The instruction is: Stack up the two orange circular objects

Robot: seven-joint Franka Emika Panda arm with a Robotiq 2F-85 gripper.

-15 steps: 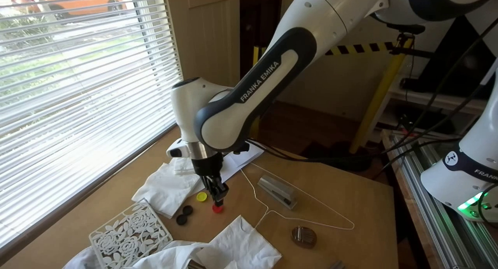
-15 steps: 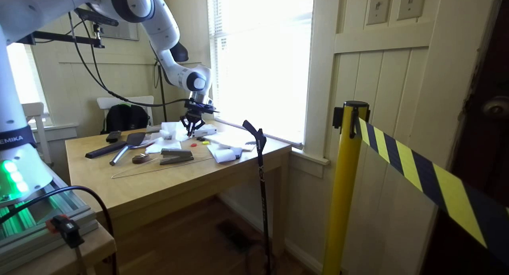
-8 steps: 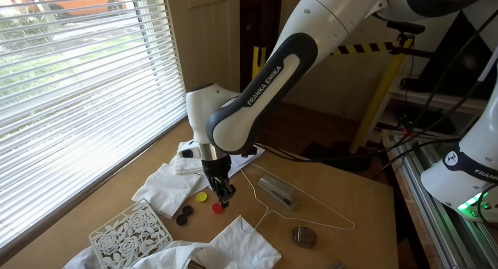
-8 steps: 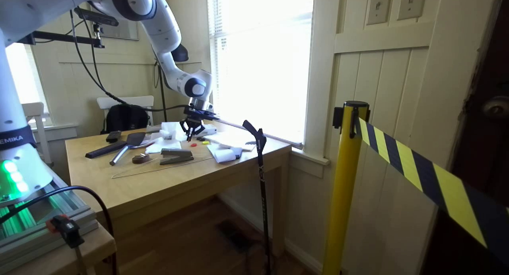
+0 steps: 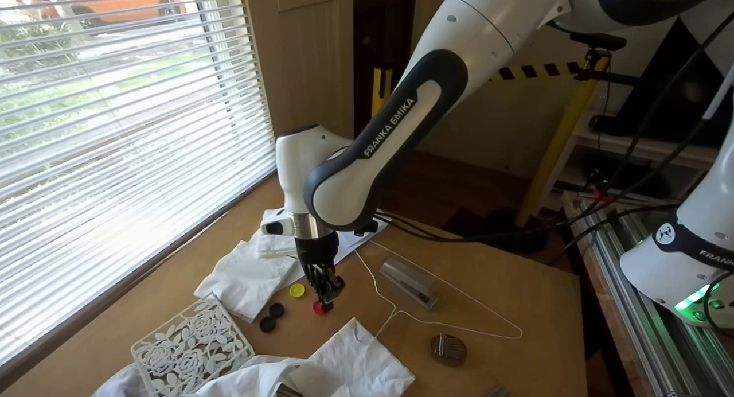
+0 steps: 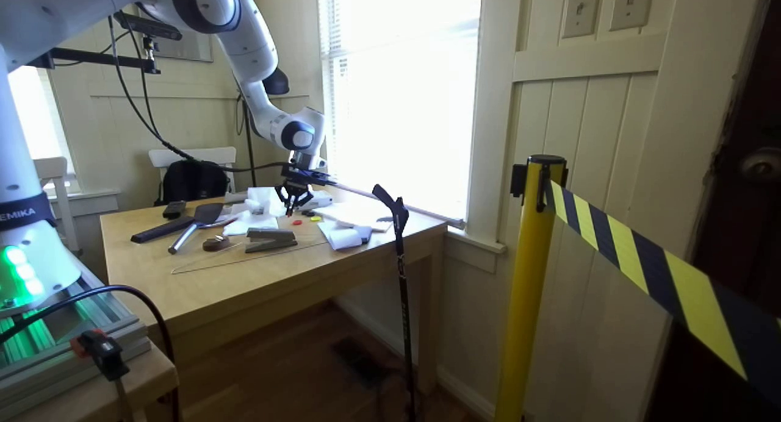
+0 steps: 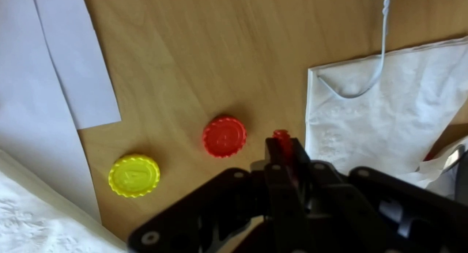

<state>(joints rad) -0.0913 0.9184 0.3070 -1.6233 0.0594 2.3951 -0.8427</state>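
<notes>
The gripper [image 7: 285, 147] is pinching a red disc [image 7: 281, 136], seemingly on edge. The second red disc [image 7: 224, 136] is lying flat on the table [image 7: 175, 81], apart from the gripper, near a yellow disc [image 7: 134, 175]. The stacking step is apparently being prepared; the next move is likely calling for centring above the second red disc, levelling and releasing. The wrist view is showing that grip plainly; in an exterior view the fingers [image 5: 327, 306] are partly covering the second red disc, but black discs [image 5: 268, 324], unseen at the wrist, are showing.
</notes>
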